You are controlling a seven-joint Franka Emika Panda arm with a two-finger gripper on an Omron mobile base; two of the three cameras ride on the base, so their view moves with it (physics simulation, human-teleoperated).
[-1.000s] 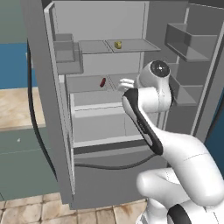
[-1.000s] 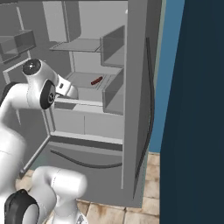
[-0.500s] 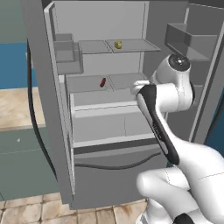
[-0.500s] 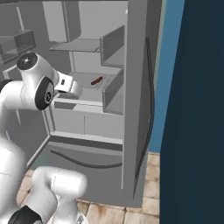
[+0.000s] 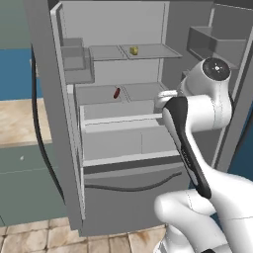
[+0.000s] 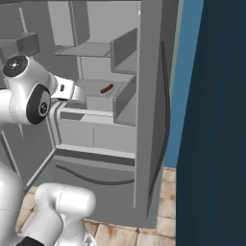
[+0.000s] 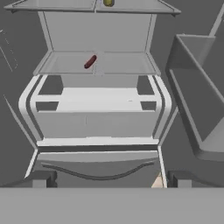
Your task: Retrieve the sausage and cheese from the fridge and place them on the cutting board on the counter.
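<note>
The fridge (image 5: 44, 99) stands with its doors open. A dark red-brown sausage (image 5: 116, 93) lies on the middle shelf, also seen at an angle as the sausage (image 6: 106, 88) and the sausage (image 7: 90, 61). The small yellow cheese (image 5: 134, 50) sits on the shelf above, and the cheese (image 7: 108, 2) touches the hand view's top edge. My gripper (image 7: 109, 179) is open and holds nothing. It faces into the fridge, in front of the drawers and higher than the sausage shelf, apart from it. The counter (image 5: 15, 123) shows at the left. The cutting board is out of view.
Door bins (image 5: 74, 62) hang on the left door and a door bin (image 7: 197, 87) juts out close on the right. Pale drawers (image 5: 118, 133) sit under the sausage shelf, above the bottom drawer (image 5: 128, 197). A dark blue wall (image 6: 216, 120) bounds the right.
The arm's upper joint has swung up and to the right in the left base view, and the hand has shifted slightly right. Sausage and cheese have not moved.
</note>
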